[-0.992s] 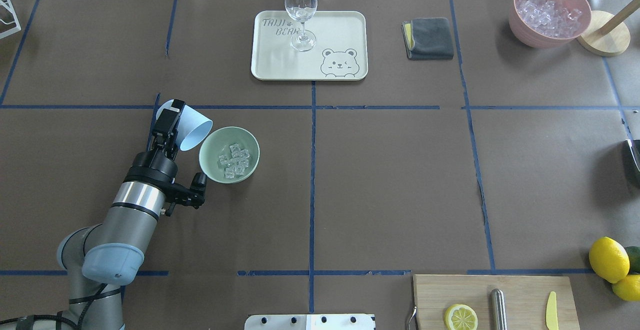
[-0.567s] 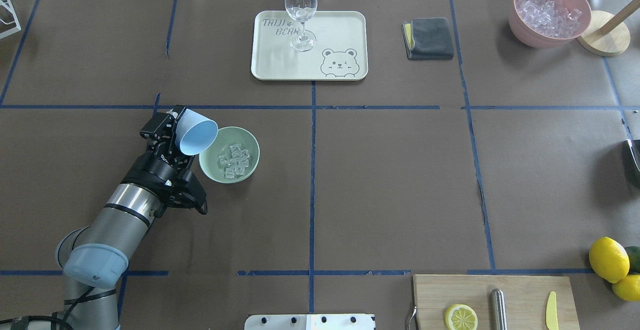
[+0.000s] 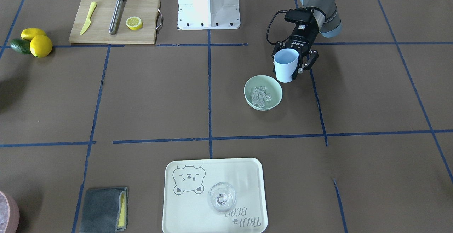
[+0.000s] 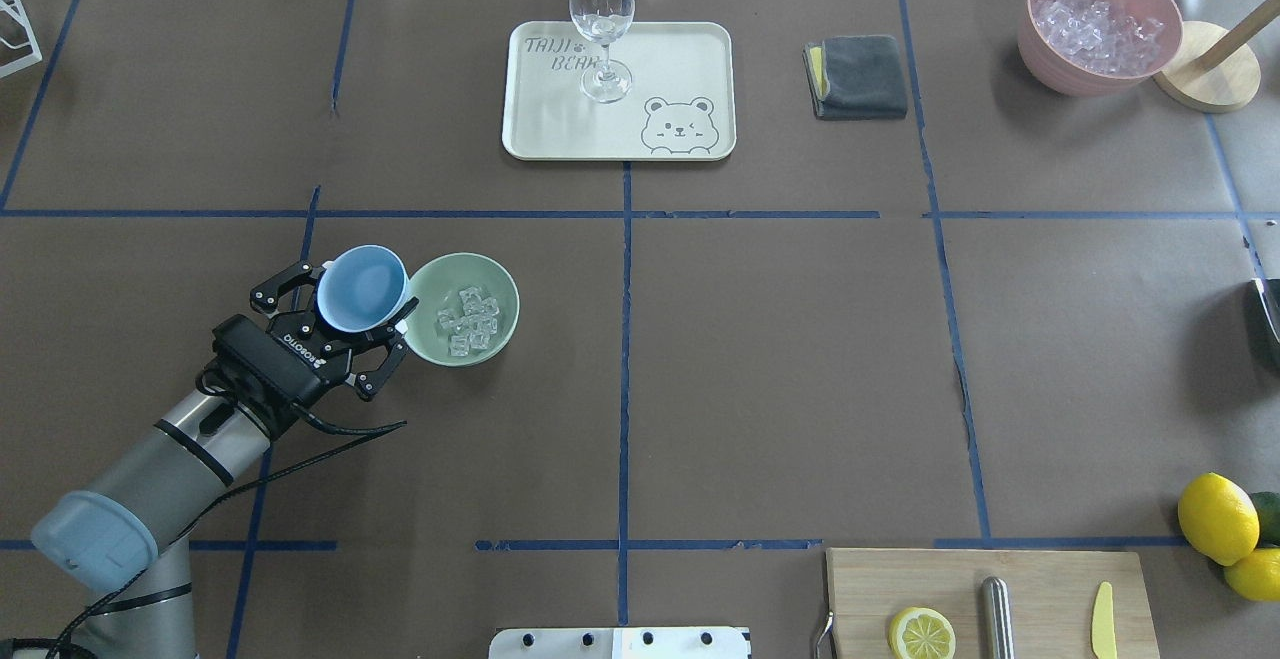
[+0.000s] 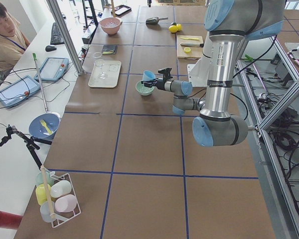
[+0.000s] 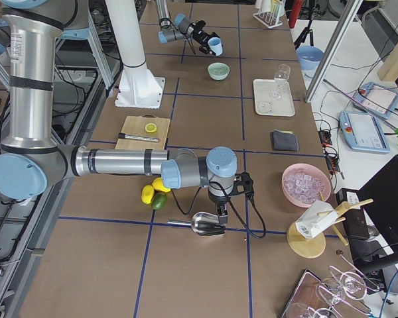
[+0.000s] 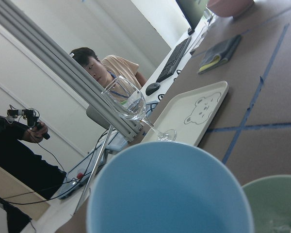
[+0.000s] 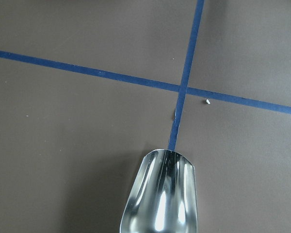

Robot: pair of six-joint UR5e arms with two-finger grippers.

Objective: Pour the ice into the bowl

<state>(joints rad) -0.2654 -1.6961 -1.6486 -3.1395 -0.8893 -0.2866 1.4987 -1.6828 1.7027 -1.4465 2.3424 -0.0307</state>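
Left gripper [image 4: 362,289]: closed around the light blue cup [image 3: 286,67], just beside the bowl [image 4: 503,299].
Right gripper [image 6: 220,213]: at a metal scoop [image 8: 160,194]; it is open and holds nothing.
Bowl: mint green, on the table [image 4: 800,339].
Cup: mouth up.
Ice [image 4: 468,321]: clear cubes heaped inside the bowl.

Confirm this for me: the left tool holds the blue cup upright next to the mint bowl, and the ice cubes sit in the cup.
One thing is wrong: the ice cubes sit in the mint bowl, not in the blue cup, whose inside shows empty in the overhead exterior view. The rest holds: the left tool holds the cup upright next to the bowl.
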